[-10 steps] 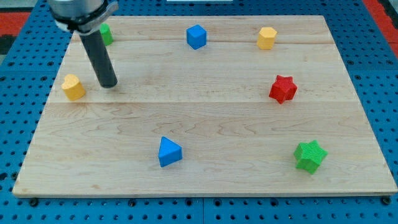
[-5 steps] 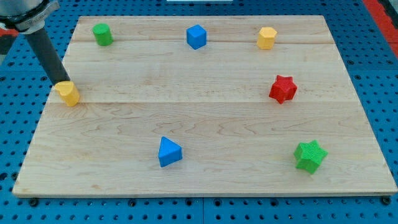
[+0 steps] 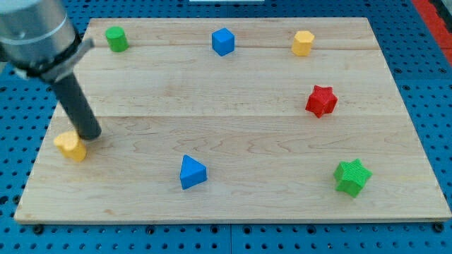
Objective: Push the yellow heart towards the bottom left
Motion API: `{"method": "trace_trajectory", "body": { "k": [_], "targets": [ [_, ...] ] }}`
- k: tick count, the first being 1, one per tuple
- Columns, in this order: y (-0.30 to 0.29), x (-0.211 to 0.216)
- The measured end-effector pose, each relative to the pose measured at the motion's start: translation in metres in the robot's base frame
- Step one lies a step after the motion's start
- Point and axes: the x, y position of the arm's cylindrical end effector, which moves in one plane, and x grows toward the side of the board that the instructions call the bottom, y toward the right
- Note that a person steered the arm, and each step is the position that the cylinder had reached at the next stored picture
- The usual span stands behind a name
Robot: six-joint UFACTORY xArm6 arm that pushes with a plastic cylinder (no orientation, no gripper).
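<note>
Pale wooden board (image 3: 233, 106) lies on blue pegboard (image 3: 438, 85). Near its left edge sits the yellow heart (image 3: 70, 145), with my tip (image 3: 90, 135) touching its upper right side. No pincer exists; the rod ends bare.

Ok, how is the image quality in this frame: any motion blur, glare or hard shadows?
Camera view: the arm's upper housing at the view's top left is smeared by motion blur, while my tip and the yellow heart beside it stay fairly sharp. Lighting is even and soft; blocks such as the blue triangular block cast only faint shadows, and the board shows no glare.
</note>
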Motion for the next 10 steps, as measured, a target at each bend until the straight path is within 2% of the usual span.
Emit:
{"method": "trace_trajectory", "body": {
  "k": [10],
  "targets": [
    [0.036, 0.008]
  ]
}}
